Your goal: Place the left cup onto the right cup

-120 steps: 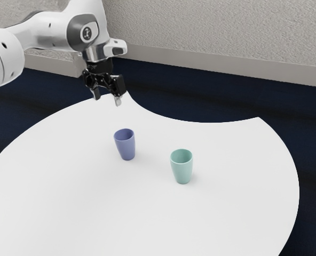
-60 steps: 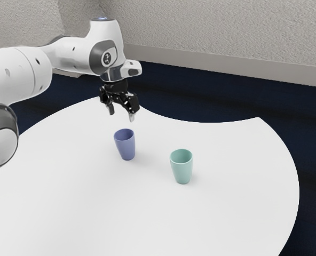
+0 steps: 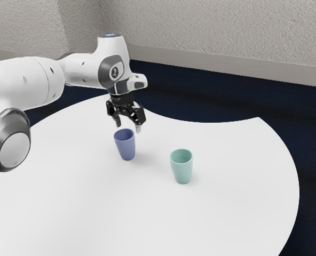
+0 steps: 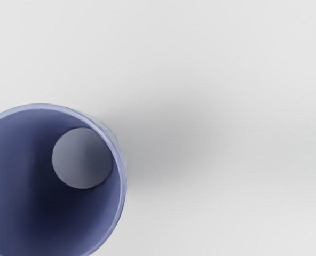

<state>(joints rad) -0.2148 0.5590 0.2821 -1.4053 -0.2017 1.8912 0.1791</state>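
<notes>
A blue-purple cup (image 3: 125, 144) stands upright on the white table (image 3: 147, 213), toward the exterior view's left. A teal cup (image 3: 181, 166) stands upright to its right, apart from it. My black gripper (image 3: 127, 126) hangs open just above the blue-purple cup's rim, touching nothing. In the wrist view I look straight down into the blue-purple cup (image 4: 35, 202), seeing its round pale bottom, close under my hand.
The round white table has a curved cut-out at its far edge (image 3: 200, 121), with dark blue floor (image 3: 227, 96) and a grey wall (image 3: 211, 26) beyond. My white arm (image 3: 35, 85) reaches in from the exterior view's left.
My gripper has moved right and down, from above the table's far left edge to just over the blue-purple cup. Both cups have stayed where they were.
</notes>
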